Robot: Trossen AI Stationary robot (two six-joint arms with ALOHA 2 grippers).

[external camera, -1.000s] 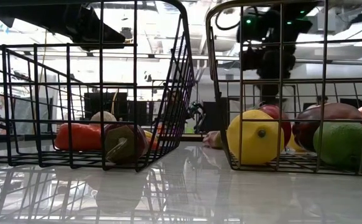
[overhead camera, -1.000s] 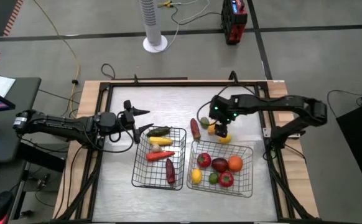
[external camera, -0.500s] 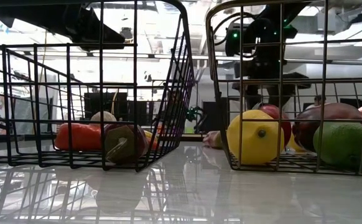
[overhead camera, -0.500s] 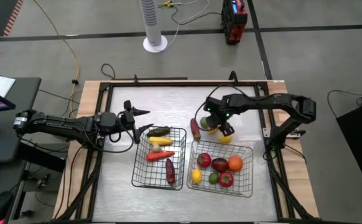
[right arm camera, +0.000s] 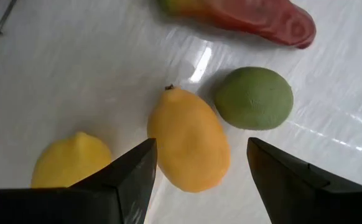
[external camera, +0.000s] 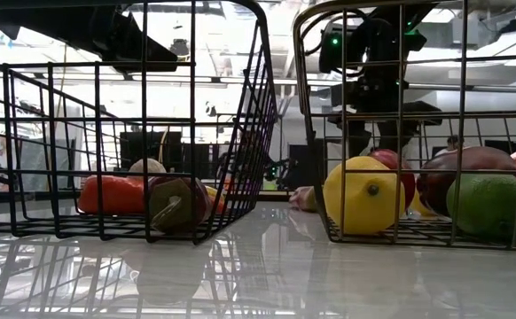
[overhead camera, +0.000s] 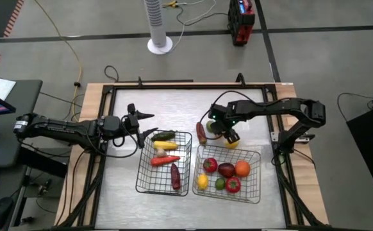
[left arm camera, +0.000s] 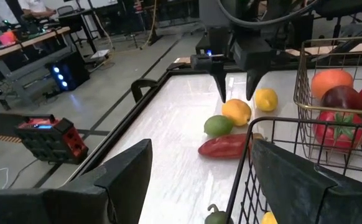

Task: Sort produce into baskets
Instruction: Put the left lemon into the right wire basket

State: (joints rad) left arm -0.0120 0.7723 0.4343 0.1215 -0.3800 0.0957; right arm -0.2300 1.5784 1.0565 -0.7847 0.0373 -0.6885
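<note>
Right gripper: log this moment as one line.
right gripper: open, above orange fruit | lime, lemon beside it on table | left gripper: open, waiting by left basket

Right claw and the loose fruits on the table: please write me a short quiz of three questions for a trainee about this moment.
1. True or false: the right claw is open and holds nothing.
2. Which piece lies directly below the right claw?
A. the green lime
B. the orange-yellow fruit
C. the long red pepper
3. Fill in: the yellow lemon lies on the bare table, just outside the basket that holds the ______ produce (round or long).

Key
1. True; its fingers stand apart above the fruit.
2. B
3. round

The left claw waits open by the other basket.
</note>
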